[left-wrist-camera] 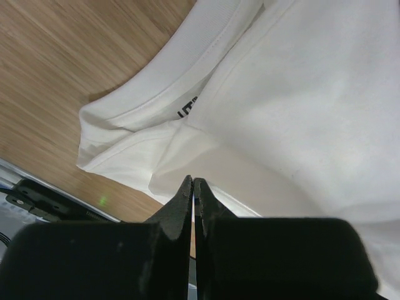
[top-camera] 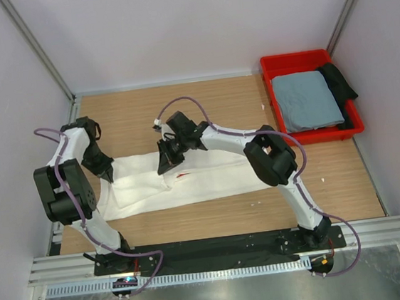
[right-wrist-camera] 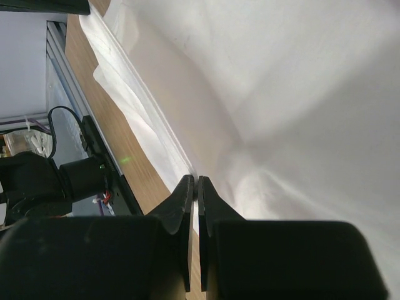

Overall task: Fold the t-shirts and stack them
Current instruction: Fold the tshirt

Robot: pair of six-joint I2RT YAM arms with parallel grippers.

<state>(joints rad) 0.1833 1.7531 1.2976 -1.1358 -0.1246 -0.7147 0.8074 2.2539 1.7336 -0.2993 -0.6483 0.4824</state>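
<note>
White t-shirt (top-camera: 210,181) lies as a folded strip on your bench (top-camera: 217,105), long axis running left to right, with your left tool (top-camera: 108,177) shut at its left end and your right tool (top-camera: 164,167) all but shut over its middle, both pinching cloth.

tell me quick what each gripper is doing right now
left gripper: shut, tips at edge of the white t-shirt; pinching cloth
right gripper: shut, tips on the same shirt; pinching cloth
</note>
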